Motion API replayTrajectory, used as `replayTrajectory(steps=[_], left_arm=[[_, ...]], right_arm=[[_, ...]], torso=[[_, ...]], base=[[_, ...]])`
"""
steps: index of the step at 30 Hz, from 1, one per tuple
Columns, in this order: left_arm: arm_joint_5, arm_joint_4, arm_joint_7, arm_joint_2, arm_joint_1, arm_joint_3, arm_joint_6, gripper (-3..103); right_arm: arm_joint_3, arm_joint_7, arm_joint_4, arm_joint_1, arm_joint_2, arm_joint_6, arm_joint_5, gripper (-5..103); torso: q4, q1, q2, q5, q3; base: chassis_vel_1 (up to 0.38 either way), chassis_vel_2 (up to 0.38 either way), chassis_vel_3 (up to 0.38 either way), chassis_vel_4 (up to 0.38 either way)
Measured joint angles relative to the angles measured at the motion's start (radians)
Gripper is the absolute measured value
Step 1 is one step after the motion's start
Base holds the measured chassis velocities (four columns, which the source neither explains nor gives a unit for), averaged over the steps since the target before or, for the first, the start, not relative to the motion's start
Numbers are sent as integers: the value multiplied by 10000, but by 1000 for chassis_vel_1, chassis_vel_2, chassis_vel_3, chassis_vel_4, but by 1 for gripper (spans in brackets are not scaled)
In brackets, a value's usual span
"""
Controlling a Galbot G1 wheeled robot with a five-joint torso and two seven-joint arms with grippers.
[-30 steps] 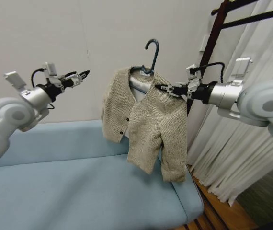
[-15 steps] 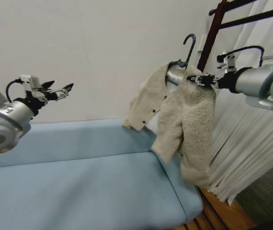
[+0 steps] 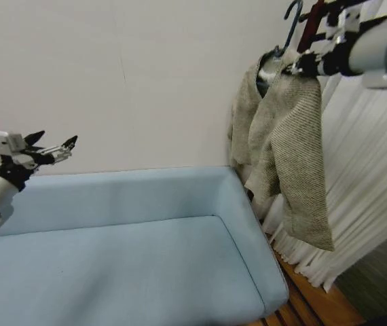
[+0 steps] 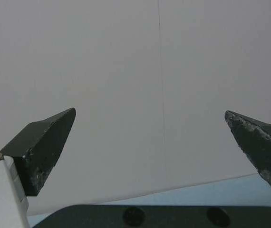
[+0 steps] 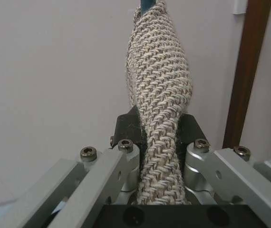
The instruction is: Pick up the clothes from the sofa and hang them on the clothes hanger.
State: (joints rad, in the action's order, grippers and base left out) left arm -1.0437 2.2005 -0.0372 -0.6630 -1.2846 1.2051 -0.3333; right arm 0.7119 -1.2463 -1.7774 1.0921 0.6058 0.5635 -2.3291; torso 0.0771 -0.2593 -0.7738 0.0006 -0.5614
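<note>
A beige knitted cardigan hangs on a dark blue hanger at the upper right, beside the dark wooden clothes rack. My right gripper is shut on the cardigan's shoulder, and in the right wrist view the knit runs up between its jaws. My left gripper is held open at the far left above the light blue sofa, with nothing between its fingertips.
White curtains hang at the right behind the rack. A bare white wall stands behind the sofa. Wooden floor shows past the sofa's right end.
My right gripper has carried the cardigan and hanger up and to the right, close to the rack. My left arm has dropped lower and moved left, staying open.
</note>
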Motion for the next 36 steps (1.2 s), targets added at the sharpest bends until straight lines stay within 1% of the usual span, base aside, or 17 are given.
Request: replayTrajectory(steps=[1, 3, 5, 6, 7, 11, 12, 14, 18, 23, 24, 25, 26, 27, 28, 31, 36], left_arm=[[0, 0, 0, 0, 0, 0, 0, 100], [166, 98, 145, -526, -282, 121, 116, 100], [297, 119, 199, -778, -311, 82, 203, 100], [297, 119, 199, -778, -311, 82, 203, 100], [394, 122, 230, -891, -262, -4, 222, 100], [679, 69, 248, -1167, 203, -489, 239, 100], [679, 69, 248, -1167, 203, -489, 239, 100], [959, 29, 244, -1296, 440, -791, 239, 100], [1195, 49, 245, -1441, 511, -883, 139, 100], [1488, 181, 135, -1661, 519, -815, -264, 100], [1604, 245, 60, -1727, 519, -723, -546, 100], [1652, 314, -42, -1786, 491, -498, -993, 100], [1656, 295, -91, -1790, 459, -381, -1096, 100], [1656, 295, -91, -1790, 459, -381, -1096, 100], [1759, 139, -127, -1803, 448, -204, -1204, 100], [1985, 25, -129, -1848, 500, -159, -1201, 100], [2176, 167, 32, -2279, 382, -80, -1164, 100]], right_arm=[[0, 0, 0, 0, 0, 0, 0, 10], [871, -1087, 345, 941, 565, -1068, -489, 10], [1289, -1493, 576, 1242, 803, -1708, -501, 10], [1289, -1493, 576, 1242, 803, -1708, -501, 10], [1530, -1747, 805, 1352, 942, -2106, -476, 10], [2214, -2408, 1701, 1544, 1472, -2997, -7, 10], [2214, -2408, 1701, 1544, 1472, -2997, -7, 10], [2617, -2684, 2318, 1693, 1907, -3292, 338, 10], [3020, -2598, 2945, 1935, 2254, -3303, 498, 10], [3261, -2570, 3521, 1956, 2453, -3149, 440, 10], [3377, -2507, 3666, 1909, 2439, -3041, 474, 10], [3564, -2348, 3859, 1815, 2318, -2831, 576, 10], [3635, -2271, 3962, 1763, 2217, -2675, 589, 10], [3635, -2271, 3962, 1763, 2217, -2675, 589, 10], [3723, -2171, 4220, 1659, 2095, -2452, 612, 10], [3785, -2083, 4464, 1608, 2077, -2338, 741, 10], [3870, -1769, 5431, 1600, 2369, -2062, 1118, 10]], torso=[[0, 0, 0, 0, 0], [8, 0, 0, 1, 1], [11, 1, 0, 6, 2], [11, 1, 0, 6, 2], [10, 1, 0, 9, 1], [10, -1, 1, 13, -1], [10, -1, 1, 13, -1], [10, -2, 1, 10, -1], [9, -2, 1, 8, 0], [7, -1, 0, 4, 0], [7, -1, 0, 4, 0], [4, -2, 2, 11, -2], [7, -2, 1, 18, -1], [7, -2, 1, 18, -1], [12, -1, 1, 16, 0], [11, -1, 1, 12, 0], [7, -1, 1, 7, -1]], base=[[0, 0, 0, 0], [0, 0, 0, 0], [0, 0, 0, 0], [0, 0, 0, 0], [0, 0, 0, 0], [0, 0, 0, 0], [0, 0, 0, 0], [0, 0, 0, 0], [0, 0, 0, 0], [0, 0, 0, 0], [0, 0, 0, 0], [0, 0, 0, 0], [0, 0, 0, 0], [0, 0, 0, 0], [0, 0, 0, 0], [0, 0, 0, 0], [0, 0, 0, 0]])
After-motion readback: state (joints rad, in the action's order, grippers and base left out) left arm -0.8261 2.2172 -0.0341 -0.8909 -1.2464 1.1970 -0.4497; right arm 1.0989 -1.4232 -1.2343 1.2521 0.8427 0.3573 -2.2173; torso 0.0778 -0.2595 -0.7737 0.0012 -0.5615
